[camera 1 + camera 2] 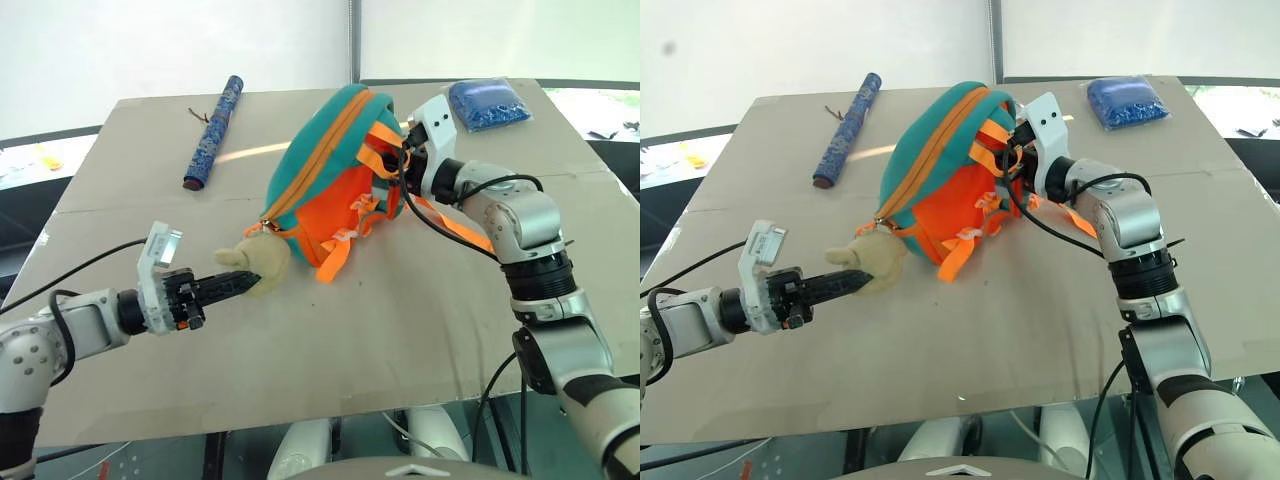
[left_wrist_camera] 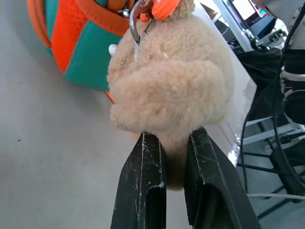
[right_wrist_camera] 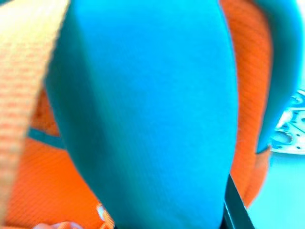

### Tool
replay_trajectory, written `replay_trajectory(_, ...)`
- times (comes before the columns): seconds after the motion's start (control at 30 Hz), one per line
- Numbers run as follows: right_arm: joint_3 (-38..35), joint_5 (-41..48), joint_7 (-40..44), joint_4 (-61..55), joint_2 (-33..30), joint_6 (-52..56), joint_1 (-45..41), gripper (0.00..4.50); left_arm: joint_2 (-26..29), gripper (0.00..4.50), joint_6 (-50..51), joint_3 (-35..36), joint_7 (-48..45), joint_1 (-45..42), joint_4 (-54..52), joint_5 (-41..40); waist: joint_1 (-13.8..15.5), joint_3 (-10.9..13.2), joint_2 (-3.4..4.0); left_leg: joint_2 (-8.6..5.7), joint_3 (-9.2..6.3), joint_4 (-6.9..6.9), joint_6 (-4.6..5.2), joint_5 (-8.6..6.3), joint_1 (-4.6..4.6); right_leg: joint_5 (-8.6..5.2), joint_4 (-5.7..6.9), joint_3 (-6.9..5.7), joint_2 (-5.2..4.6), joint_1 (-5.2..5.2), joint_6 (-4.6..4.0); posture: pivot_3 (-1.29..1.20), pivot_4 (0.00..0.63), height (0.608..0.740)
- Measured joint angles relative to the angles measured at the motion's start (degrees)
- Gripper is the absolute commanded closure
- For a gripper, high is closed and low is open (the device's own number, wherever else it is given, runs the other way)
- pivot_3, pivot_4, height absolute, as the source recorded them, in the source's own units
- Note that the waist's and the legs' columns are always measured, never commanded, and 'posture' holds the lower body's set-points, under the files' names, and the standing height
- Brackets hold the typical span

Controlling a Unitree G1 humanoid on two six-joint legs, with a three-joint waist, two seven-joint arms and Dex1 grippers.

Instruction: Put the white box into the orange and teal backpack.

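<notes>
The orange and teal backpack (image 1: 330,170) lies on its side in the middle of the table, zipper band up. Its beige plush toy (image 1: 262,262) hangs off the near end, and my left gripper (image 1: 240,280) is shut on it; the left wrist view shows the fluffy toy (image 2: 171,86) pinched between both black fingers. My right gripper (image 1: 1012,160) is at the backpack's far end among the orange straps, shut on a teal padded part (image 3: 152,109) of the backpack. The white box is out of view.
A blue patterned roll (image 1: 213,132) lies at the back left of the tan table (image 1: 400,330). A blue bumpy bag (image 1: 487,103) sits at the back right corner. The table's front edge runs just below my left arm.
</notes>
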Motion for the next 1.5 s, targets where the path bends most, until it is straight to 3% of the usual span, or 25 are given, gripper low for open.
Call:
replay_trajectory(0.13,0.0,0.0,-1.1,2.3,0.0,-1.2,-1.2,4.5,-4.0,4.48,0.0,0.1,1.0,-1.3,2.4,0.5,0.0,0.0,-0.02,0.03,-0.02,0.0,0.0,0.0,0.0,0.0,0.0,0.0,-0.03,0.0,0.0,0.0,0.15,0.733)
replay_trajectory(0.37,0.0,0.0,-2.4,4.8,-0.2,-2.3,-2.0,4.5,-6.0,4.48,1.6,-0.8,2.2,-2.0,4.7,1.3,0.0,0.0,-0.03,0.03,-0.02,0.0,0.01,0.0,0.01,0.0,0.02,0.02,-0.04,0.0,0.0,0.0,0.15,0.733)
replay_trajectory(0.57,-1.3,0.1,-3.7,4.0,-5.3,-1.0,-2.4,4.5,-11.5,4.48,0.3,-7.1,5.4,-7.1,3.7,5.6,1.1,0.0,-0.03,-0.02,-0.12,0.1,0.02,0.0,-0.03,0.01,0.0,-0.05,-0.12,0.06,0.01,0.0,0.15,0.733)
replay_trajectory(0.67,-5.2,1.7,-4.0,-2.8,-10.3,4.5,-1.1,4.5,-15.1,4.48,-1.4,-8.1,6.3,-11.9,2.4,5.9,1.7,0.0,-0.02,-0.01,-0.28,0.11,0.02,-0.01,-0.22,0.01,-0.1,-0.23,-0.13,0.0,0.01,0.0,0.15,0.733)
replay_trajectory(0.77,-7.9,4.2,-4.0,-10.3,-13.8,10.3,2.2,4.5,-15.4,4.48,-3.1,-9.5,6.6,-14.4,1.3,8.3,1.7,0.0,-0.01,0.01,-0.43,0.09,0.02,-0.01,-0.44,0.02,-0.35,-0.43,-0.13,-0.08,0.01,0.0,0.15,0.733)
replay_trajectory(0.8,-10.1,6.5,-4.6,-16.5,-15.4,15.9,5.3,4.5,-15.0,4.48,-6.2,-12.2,6.0,-15.5,0.7,13.3,1.3,0.0,0.02,0.0,-0.33,0.09,0.02,0.0,-0.59,0.03,-0.44,-0.35,-0.14,-0.22,0.02,0.0,0.15,0.733)
replay_trajectory(0.9,-12.4,7.9,-7.0,-22.2,-15.7,19.8,8.6,4.5,-15.5,4.48,-10.9,-16.6,4.6,-17.9,1.3,20.2,1.3,0.0,0.02,-0.01,-0.32,0.1,0.02,0.0,-0.65,0.03,-0.48,-0.39,-0.14,-0.26,0.02,0.0,0.15,0.733)
replay_trajectory(1.0,-13.8,8.0,-9.4,-24.7,-14.8,20.9,10.9,4.5,-17.0,3.27,-14.5,-19.9,4.3,-21.3,3.7,26.1,1.6,0.0,0.02,-0.03,-0.29,0.14,0.02,0.0,-0.64,0.06,-0.44,-0.44,-0.15,-0.23,-0.01,0.0,0.15,0.733)
replay_trajectory(1.03,-13.7,7.7,-9.4,-25.4,-15.1,20.4,11.8,3.75,-17.8,2.74,-15.0,-20.2,4.3,-21.9,4.3,27.0,1.7,0.0,0.01,-0.03,-0.3,0.16,0.02,0.0,-0.64,0.07,-0.43,-0.46,-0.15,-0.21,-0.01,0.0,0.15,0.733)
replay_trajectory(1.1,-13.7,6.7,-9.4,-26.0,-15.6,18.8,13.8,2.88,-18.1,1.71,-15.6,-20.3,3.8,-22.0,4.8,28.4,1.7,0.0,0.01,-0.03,-0.28,0.19,0.02,0.0,-0.66,0.06,-0.43,-0.52,-0.16,-0.18,-0.01,0.0,0.15,0.733)
replay_trajectory(1.23,-13.9,5.6,-8.3,-28.1,-17.2,15.3,19.5,1.26,-18.0,0.09,-17.9,-19.7,2.3,-21.4,4.2,30.4,1.7,0.0,0.01,-0.03,-0.3,0.18,0.03,0.0,-0.7,0.06,-0.48,-0.56,-0.17,-0.18,-0.01,0.0,0.15,0.733)
replay_trajectory(1.33,-17.1,5.9,-4.9,-31.2,-19.9,11.7,26.1,0.02,-17.2,0.0,-24.0,-17.7,1.6,-17.6,1.7,34.0,1.7,0.0,0.01,0.01,-0.39,0.15,0.02,0.0,-0.69,0.06,-0.53,-0.54,-0.17,-0.18,0.0,0.0,0.15,0.733)
replay_trajectory(1.5,-22.2,6.9,1.7,-34.3,-23.3,4.9,37.4,0.02,-17.4,0.0,-29.3,-12.9,1.3,-8.4,-1.9,36.2,1.6,0.0,0.01,0.03,-0.35,0.17,0.04,-0.01,-0.6,0.06,-0.49,-0.46,-0.16,-0.14,0.0,0.0,0.15,0.733)
